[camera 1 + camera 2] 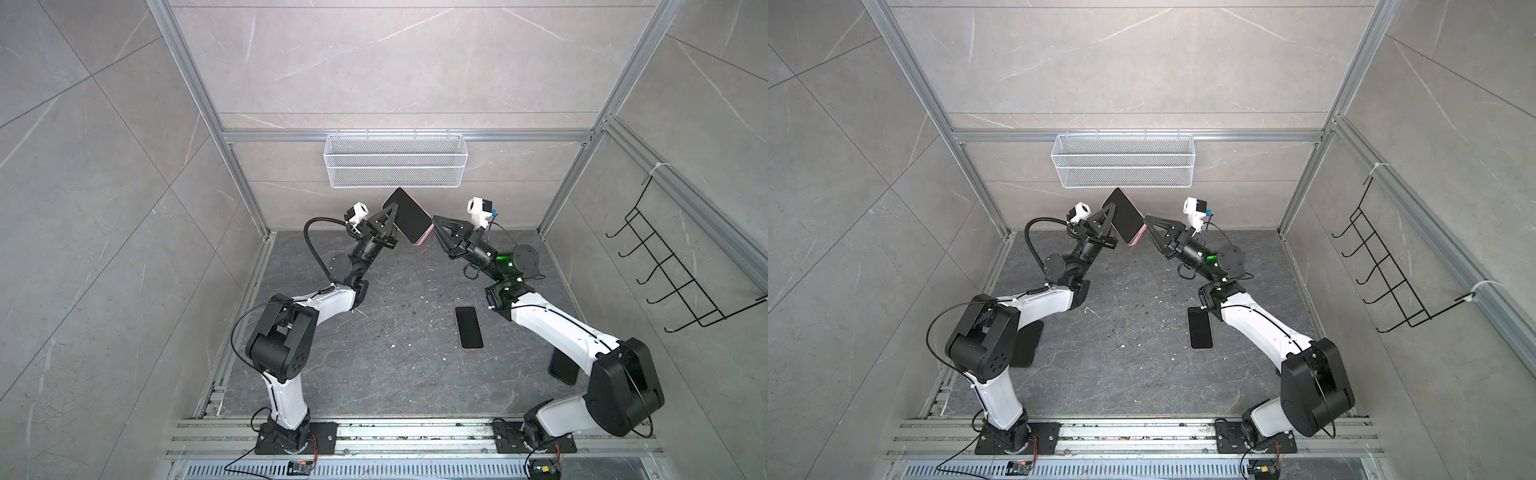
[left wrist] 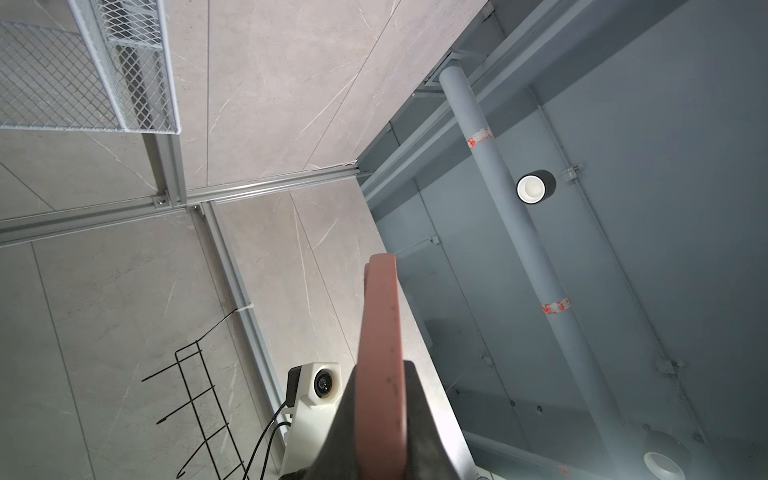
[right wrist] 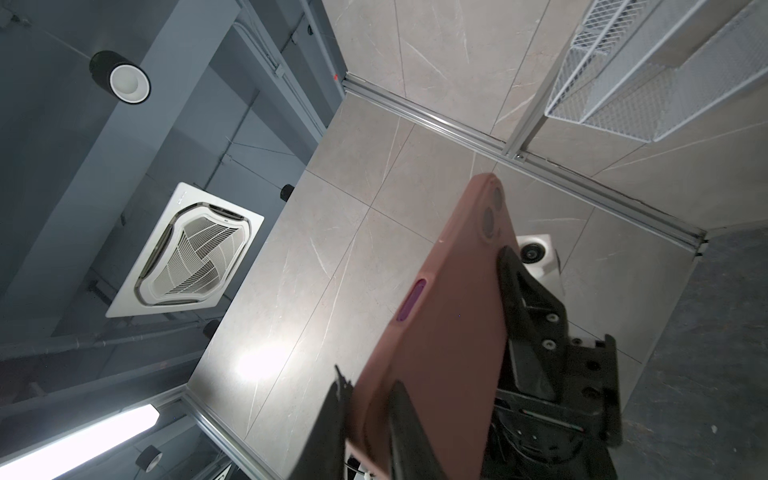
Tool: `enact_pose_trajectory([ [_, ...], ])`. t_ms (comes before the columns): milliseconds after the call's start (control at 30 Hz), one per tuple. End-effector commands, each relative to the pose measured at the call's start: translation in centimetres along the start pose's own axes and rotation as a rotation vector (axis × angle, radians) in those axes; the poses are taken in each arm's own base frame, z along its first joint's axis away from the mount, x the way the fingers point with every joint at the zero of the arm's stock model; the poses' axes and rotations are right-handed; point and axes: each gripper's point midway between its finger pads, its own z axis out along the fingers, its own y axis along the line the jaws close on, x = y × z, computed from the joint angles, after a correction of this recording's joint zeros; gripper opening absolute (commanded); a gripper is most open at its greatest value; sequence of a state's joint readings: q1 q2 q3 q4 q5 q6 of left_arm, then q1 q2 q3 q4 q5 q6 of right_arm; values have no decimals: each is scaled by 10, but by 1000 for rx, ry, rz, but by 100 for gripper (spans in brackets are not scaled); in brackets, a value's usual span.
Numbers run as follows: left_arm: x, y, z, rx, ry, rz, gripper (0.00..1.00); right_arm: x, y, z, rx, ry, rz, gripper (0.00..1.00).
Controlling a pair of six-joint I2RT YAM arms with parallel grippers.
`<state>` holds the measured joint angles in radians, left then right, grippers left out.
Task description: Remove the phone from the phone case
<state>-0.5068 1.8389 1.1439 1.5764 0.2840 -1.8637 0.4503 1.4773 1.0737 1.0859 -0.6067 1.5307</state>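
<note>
1. The left gripper (image 1: 392,214) is clamping narrowly on the phone (image 1: 409,216). One finger is pressing the dark screen and the other the back of the pink phone case (image 2: 380,324), whose edge is running between the fingers in the left wrist view.
2. The right gripper (image 3: 368,380) is straddling the lower corner of the phone case with a narrow gap. Its wrist view is showing a finger on each side of the pink edge, but I cannot tell whether they are pinching it or only flanking it.
3. The phone is sitting in its case, with the pink rim showing along its lower edge. I am seeing it held up in the air, tilted, between the two grippers and just below the white mesh basket (image 1: 395,166) hanging on the back wall.
4. Both arms are reaching up and inward from their bases at the near rail.
5. Down on the dark marbled table (image 1: 374,374), a second phone (image 1: 468,328) is lying flat, screen up, near the right arm and well apart from the held one.
6. A dark flat slab (image 1: 563,370) is lying partly hidden under the right arm — I cannot tell what it is.
7. A black wire rack (image 1: 665,266) is hanging on the right wall.
</note>
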Motion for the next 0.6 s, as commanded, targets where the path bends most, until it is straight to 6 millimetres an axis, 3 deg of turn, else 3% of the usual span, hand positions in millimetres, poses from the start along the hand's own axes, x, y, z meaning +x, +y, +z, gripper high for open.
enact_pose_trajectory([
  [0,77,88,-15,-258,295,-10,0,32,90,14,-286,120,-94,14],
  [100,76,80,-10,-238,290,3,0,28,90,15,-297,98,-86,12],
  [200,76,72,-4,-216,289,17,0,25,95,16,-323,92,-67,0],
  [467,73,60,3,-189,280,23,0,27,82,15,-299,96,-42,0],
  [567,67,58,-1,-193,256,32,0,30,78,11,-279,96,-49,17],
])
